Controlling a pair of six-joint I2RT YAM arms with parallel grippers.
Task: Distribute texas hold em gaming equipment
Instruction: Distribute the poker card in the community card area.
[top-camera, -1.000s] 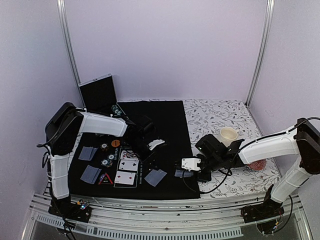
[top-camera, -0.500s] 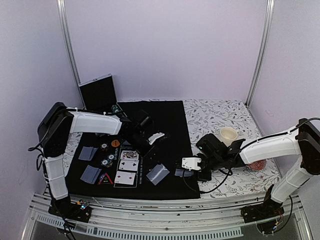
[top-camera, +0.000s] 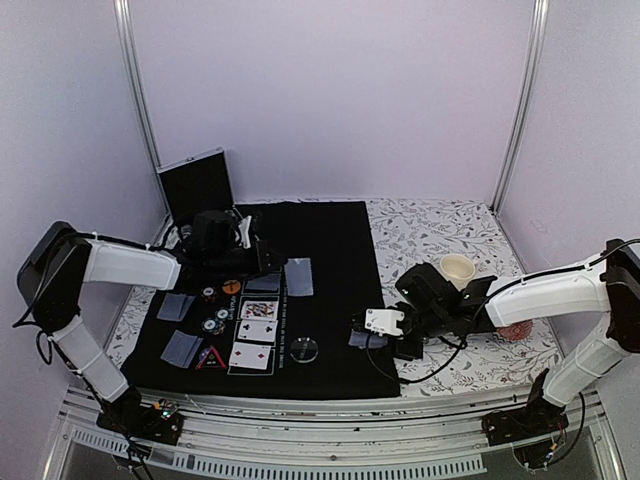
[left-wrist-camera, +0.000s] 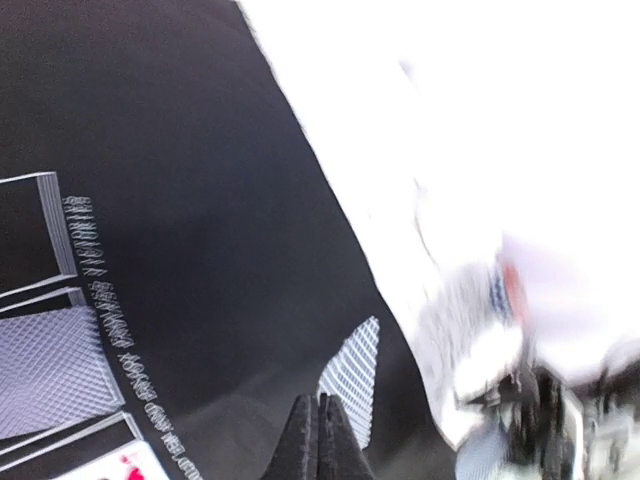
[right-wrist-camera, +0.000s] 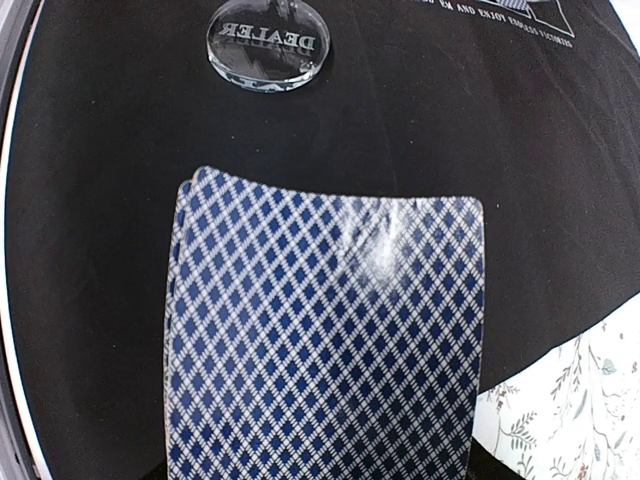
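The left gripper (left-wrist-camera: 318, 430) is clenched, holding a card (left-wrist-camera: 352, 378) at its tips; the right gripper (top-camera: 365, 340) clasps the deck (right-wrist-camera: 325, 345). Dealing, likely; next it lays down the card.

A lab robot cell: plain lilac panels (top-camera: 330, 90) between aluminium posts (top-camera: 137, 100), left arm (top-camera: 125, 263) and right arm (top-camera: 550, 288) bolted to a metal rail (top-camera: 330, 425) at the edge of the counter (top-camera: 440, 230).

Left arm (top-camera: 125, 265) is stretching inward toward the middle, left gripper (left-wrist-camera: 318, 440) pressing its fingers tight together. Right arm (top-camera: 545, 290) is reaching low to the left, right gripper (top-camera: 372, 335) gripping cards (right-wrist-camera: 325, 340), jaws partway apart.
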